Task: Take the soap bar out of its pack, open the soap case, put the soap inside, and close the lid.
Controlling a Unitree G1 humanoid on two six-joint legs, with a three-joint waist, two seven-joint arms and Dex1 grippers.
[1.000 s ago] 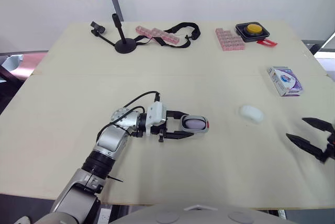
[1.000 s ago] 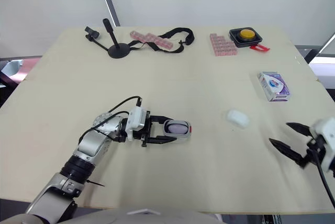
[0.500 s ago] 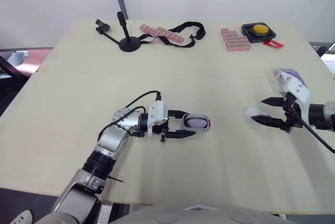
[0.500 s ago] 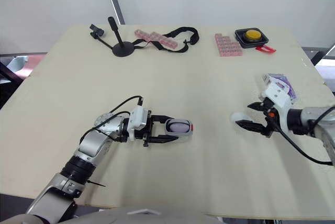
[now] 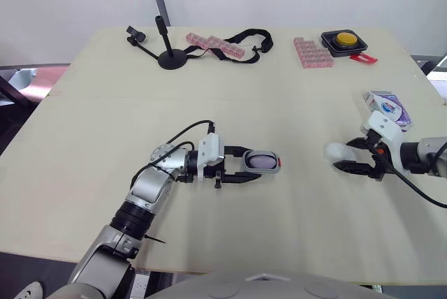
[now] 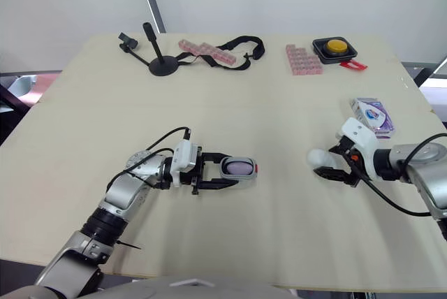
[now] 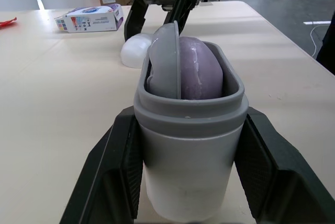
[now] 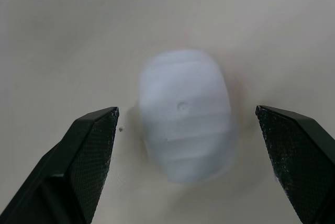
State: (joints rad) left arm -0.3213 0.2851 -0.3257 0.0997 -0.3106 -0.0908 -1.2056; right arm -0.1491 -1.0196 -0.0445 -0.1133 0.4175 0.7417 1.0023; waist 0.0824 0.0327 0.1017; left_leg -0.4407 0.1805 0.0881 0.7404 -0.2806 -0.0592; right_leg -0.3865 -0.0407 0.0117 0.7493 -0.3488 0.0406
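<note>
I'm holding the soap case (image 5: 260, 162) at mid-table in the left gripper (image 5: 251, 165), pinched from both sides with the purple soap (image 7: 196, 72) inside. The right gripper (image 5: 349, 156), fingers wide, is straddling the white lid (image 8: 183, 114), probably to fetch it.

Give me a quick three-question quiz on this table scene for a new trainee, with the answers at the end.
1. True or false: the purple soap sits inside the soap case held by the left gripper.
2. Multiple choice: the right gripper is A) shut on the soap case, B) open with a finger on either side of the white lid, C) shut and raised high above the table.
3. Fill in: the soap pack lies nearest the ___ gripper.
Key: 1 true; 2 B; 3 right.
</note>
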